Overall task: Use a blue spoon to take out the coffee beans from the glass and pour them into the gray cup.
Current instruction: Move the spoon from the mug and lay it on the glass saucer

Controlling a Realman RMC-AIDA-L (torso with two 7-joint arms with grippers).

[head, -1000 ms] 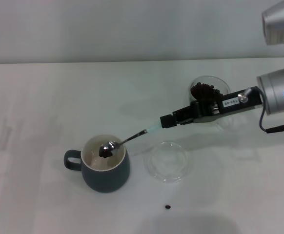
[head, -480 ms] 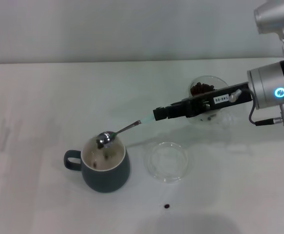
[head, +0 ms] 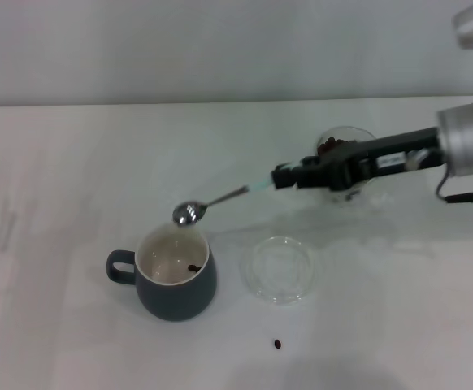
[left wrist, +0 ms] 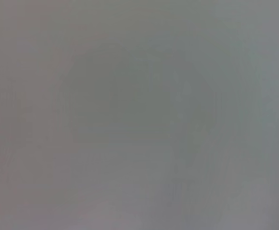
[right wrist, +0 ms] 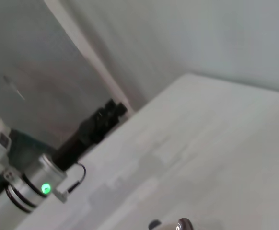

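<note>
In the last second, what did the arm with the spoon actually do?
The right gripper tipped the blue spoon, dropping its coffee beans into the gray cup, then lifted it back toward the glass. Cup, saucer and stray bean stayed put.

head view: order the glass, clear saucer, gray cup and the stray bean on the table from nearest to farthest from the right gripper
From the right gripper, shut on the blue spoon:
1. The glass, just behind it, on the right.
2. The clear saucer, in front of it.
3. The gray cup, front left.
4. The stray bean, at the front edge.
</note>
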